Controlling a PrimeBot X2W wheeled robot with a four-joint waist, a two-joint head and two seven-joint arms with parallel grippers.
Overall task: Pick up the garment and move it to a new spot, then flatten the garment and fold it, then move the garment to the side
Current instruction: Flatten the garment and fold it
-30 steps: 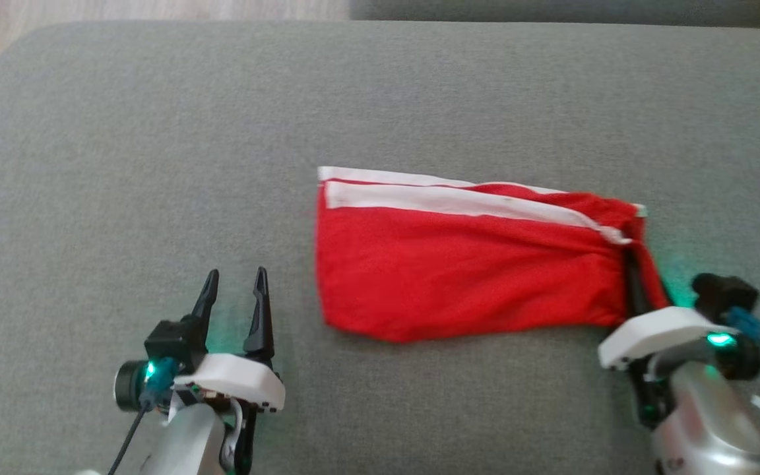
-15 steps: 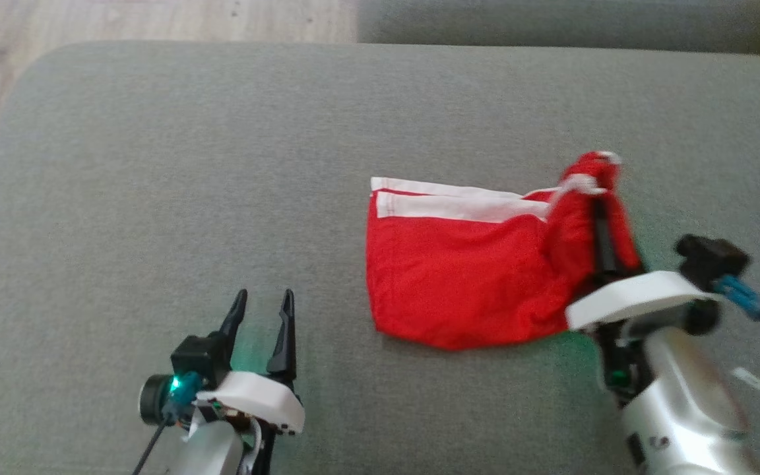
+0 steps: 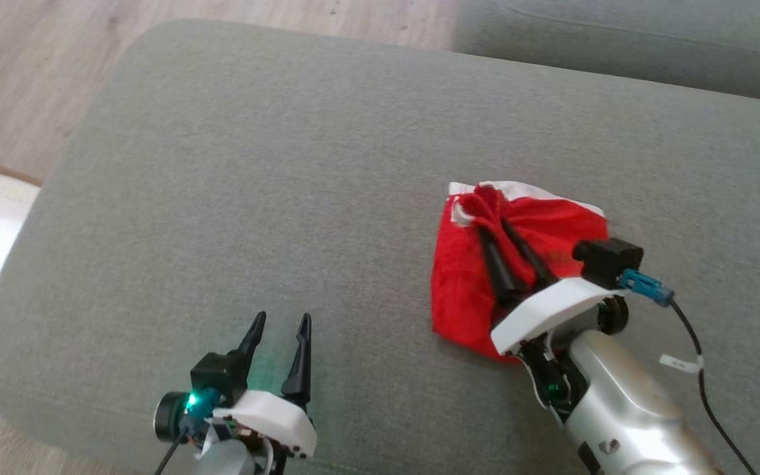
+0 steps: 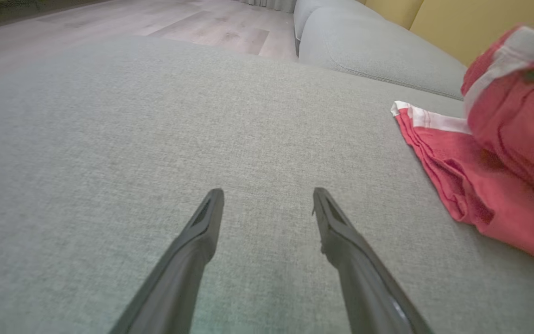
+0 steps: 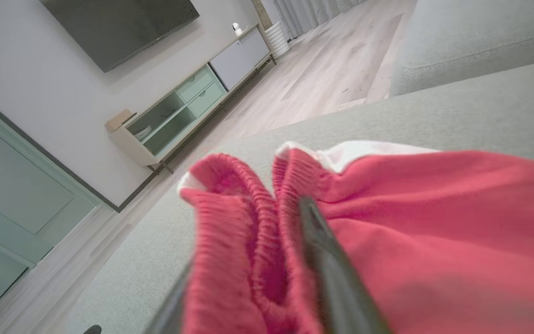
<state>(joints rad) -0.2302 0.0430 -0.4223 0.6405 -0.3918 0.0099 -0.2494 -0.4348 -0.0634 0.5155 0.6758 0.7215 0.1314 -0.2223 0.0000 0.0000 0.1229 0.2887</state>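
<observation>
The head camera looks from above, forward and down, over the grey sofa cushion (image 3: 287,165) from a middle distance, so it takes in the left gripper (image 3: 283,316), the right gripper (image 3: 492,226) and the red garment (image 3: 459,290) together. The left wrist camera sits low, close to the cushion, and looks almost level along its own fingers toward a second cushion (image 4: 378,51) and the wooden floor (image 4: 155,18); it shares the garment's left edge with the head view. The right wrist camera is tilted and very near the garment, facing past it to a TV cabinet (image 5: 188,106) at the wall.
</observation>
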